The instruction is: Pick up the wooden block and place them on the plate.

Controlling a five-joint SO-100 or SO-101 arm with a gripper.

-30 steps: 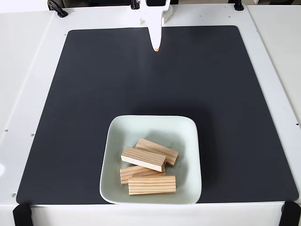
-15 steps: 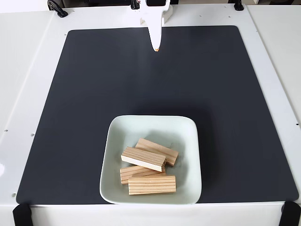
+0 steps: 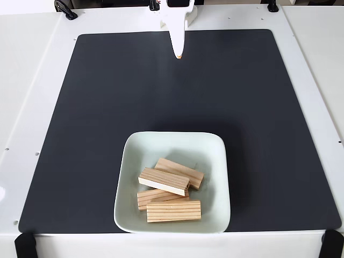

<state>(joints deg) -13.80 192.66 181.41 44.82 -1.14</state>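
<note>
1. Claw (image 3: 179, 55) sits at the mat's (image 3: 97, 107) far edge — fingers pinched together, gripping nothing.
2. All four wooden blocks (image 3: 164, 181) lie piled in the plate (image 3: 161, 145) — one is mostly hidden under the others.

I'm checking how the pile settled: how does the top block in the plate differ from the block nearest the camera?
The top block rests on other blocks, while the nearest block lies low by the plate's front rim. The top block runs at a slant in the fixed view; the nearest lies almost level across it. Both are alike light-tan bars with lengthwise grain.
</note>
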